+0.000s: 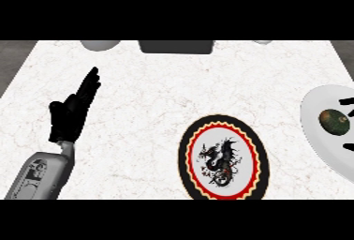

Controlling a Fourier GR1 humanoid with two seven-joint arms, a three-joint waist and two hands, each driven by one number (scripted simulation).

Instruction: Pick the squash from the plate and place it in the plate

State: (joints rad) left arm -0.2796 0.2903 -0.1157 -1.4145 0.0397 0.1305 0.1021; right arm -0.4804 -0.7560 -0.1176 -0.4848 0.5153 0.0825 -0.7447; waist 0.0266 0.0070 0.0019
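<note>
At the right edge, the squash (333,121) lies on a cut-off white plate (318,143). The right robot hand (348,100) is mostly hidden, so I cannot tell its grip. The left robot hand (72,110) rests open at the left.

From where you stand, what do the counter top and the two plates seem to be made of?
Counter top: looks like white marble, matt, with faint reddish veins. White plate: probably glazed ceramic, plain and smooth. Patterned plate: likely ceramic too, a dragon printed inside red and black rings.
</note>
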